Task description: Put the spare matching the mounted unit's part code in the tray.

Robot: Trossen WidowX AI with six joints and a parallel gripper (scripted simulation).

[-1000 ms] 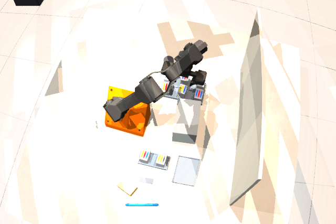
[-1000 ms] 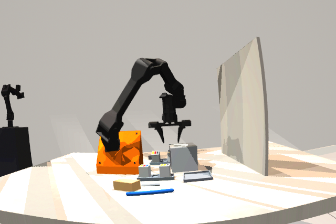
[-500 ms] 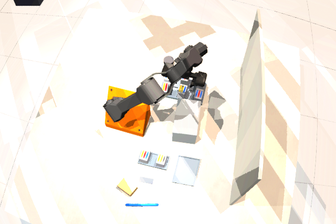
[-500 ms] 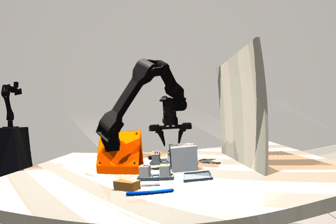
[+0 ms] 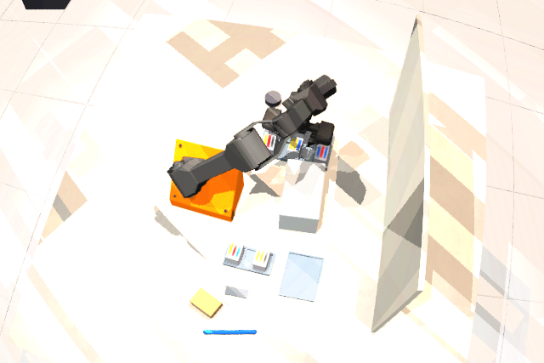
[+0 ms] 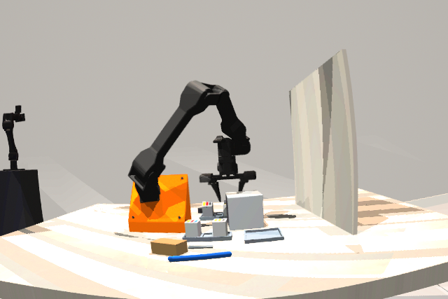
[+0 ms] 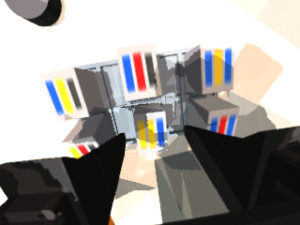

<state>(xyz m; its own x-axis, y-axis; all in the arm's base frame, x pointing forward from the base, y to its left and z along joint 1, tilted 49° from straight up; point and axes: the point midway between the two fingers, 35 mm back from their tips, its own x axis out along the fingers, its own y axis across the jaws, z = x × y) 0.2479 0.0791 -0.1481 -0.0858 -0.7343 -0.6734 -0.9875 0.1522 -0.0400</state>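
My gripper (image 6: pixel 229 192) (image 7: pixel 155 133) points down, open and part way narrowed, over the rear rack (image 7: pixel 111 80). A white block with yellow, yellow and blue stripes (image 5: pixel 295 144) (image 7: pixel 151 133) shows between the fingertips in the wrist view, ungripped. Around it stand blocks striped blue-yellow-black (image 7: pixel 65 96), blue-red-black (image 7: pixel 138 70), blue-yellow-blue (image 7: pixel 218 67), blue-red-blue (image 5: pixel 322 150) (image 7: pixel 222 124) and a partly hidden yellow-red one (image 7: pixel 84 149). The tray (image 5: pixel 302 277) (image 6: pixel 264 234) holds nothing. The mounted unit's back code is not readable in any view.
A grey box (image 5: pixel 303 192) (image 6: pixel 244 210) stands between rear rack and tray. A front rack (image 5: pixel 250 258) holds two striped blocks. A tall panel (image 5: pixel 406 174) (image 6: pixel 325 143) stands right. An orange base (image 5: pixel 219 196), wooden block (image 5: pixel 206 303), blue pen (image 5: pixel 229 331) and dark disc (image 5: pixel 273 98) also show.
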